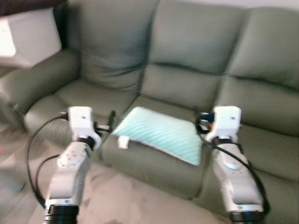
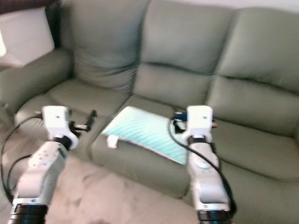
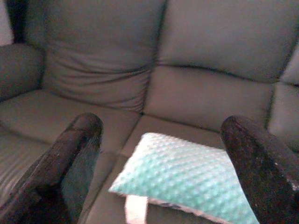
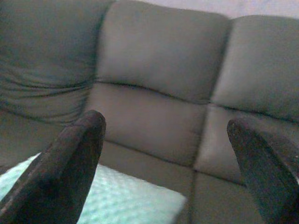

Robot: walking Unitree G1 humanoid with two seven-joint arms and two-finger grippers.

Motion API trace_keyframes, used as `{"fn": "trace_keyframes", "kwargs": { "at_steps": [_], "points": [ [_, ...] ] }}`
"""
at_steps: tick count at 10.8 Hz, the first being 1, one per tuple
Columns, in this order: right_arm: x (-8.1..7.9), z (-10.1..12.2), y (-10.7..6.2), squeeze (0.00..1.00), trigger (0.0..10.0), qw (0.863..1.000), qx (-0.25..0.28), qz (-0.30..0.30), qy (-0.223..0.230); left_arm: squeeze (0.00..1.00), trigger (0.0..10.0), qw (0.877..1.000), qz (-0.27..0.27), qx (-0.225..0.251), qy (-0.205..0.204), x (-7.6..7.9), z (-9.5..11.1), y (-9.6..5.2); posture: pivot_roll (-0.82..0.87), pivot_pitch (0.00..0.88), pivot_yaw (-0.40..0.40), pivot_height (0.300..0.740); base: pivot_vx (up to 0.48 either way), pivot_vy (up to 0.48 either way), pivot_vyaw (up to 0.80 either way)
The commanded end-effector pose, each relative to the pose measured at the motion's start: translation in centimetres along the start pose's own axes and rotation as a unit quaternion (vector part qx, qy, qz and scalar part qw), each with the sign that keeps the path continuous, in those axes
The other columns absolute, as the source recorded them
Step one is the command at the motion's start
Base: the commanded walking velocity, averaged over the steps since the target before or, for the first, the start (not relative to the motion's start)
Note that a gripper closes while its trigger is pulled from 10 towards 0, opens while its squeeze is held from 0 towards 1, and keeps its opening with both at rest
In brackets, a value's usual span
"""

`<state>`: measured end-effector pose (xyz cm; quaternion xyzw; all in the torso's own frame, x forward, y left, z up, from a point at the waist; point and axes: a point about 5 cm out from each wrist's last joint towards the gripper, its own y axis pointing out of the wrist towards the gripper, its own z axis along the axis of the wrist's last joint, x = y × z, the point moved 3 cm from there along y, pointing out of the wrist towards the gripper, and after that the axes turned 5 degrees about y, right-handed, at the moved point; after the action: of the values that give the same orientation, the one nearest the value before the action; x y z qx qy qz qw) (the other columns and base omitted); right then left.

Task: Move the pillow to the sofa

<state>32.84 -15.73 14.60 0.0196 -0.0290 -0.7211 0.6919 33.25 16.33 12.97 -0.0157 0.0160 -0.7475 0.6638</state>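
Both silver arms reach forward from the bottom of the head views, one on each side of the pillow (image 1: 161,133). That pillow, pale mint green with a dimpled cover and a small white tag at its front corner, lies flat on the middle seat cushion of the sofa (image 1: 196,56), close to the front edge of the seat. The left gripper (image 3: 163,154) hovers just off the pillow's left corner, fingers (image 3: 77,154) spread wide apart with nothing between them. The right gripper (image 4: 170,158) is held at the pillow's right end, its fingers (image 4: 70,163) likewise well apart and empty, pointed toward the grey-green backrest. Neither gripper touches the pillow. Black cables loop off both wrists. A white boxy object (image 1: 25,37) stands beyond the sofa's left armrest, and pale mottled floor (image 1: 131,200) runs in front.
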Motion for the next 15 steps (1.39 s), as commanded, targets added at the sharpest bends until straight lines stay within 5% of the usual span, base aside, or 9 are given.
{"fn": "trace_keyframes", "kwargs": {
  "at_steps": [1, 4, 15],
  "points": [
    [-0.5, 0.5, 0.1, 0.0, 10.0, 1.0, 0.009, 0.002, 0.01, 0.0, 10.0, 1.0, 0.012, -0.001, 0.011, -0.7, 0.2, -0.1, -0.09, 0.061, -0.024, 0.74, 0.0, 0.0, 0.0],
    [-0.6, 0.9, 0.1, 0.0, 10.0, 1.0, 0.017, 0.01, 0.009, 0.0, 10.0, 0.999, 0.035, -0.008, 0.023, -1.6, -0.2, -0.1, -0.09, 0.061, -0.023, 0.74, 0.0, 0.0, 0.0],
    [-2.3, 1.1, 0.2, 0.0, 10.0, 0.998, 0.022, 0.053, 0.003, 0.0, 10.0, 0.997, 0.062, -0.008, 0.04, -2.3, -0.4, -0.1, -0.08, 0.066, -0.027, 0.74, 0.0, 0.0, 0.8]
  ]
}}
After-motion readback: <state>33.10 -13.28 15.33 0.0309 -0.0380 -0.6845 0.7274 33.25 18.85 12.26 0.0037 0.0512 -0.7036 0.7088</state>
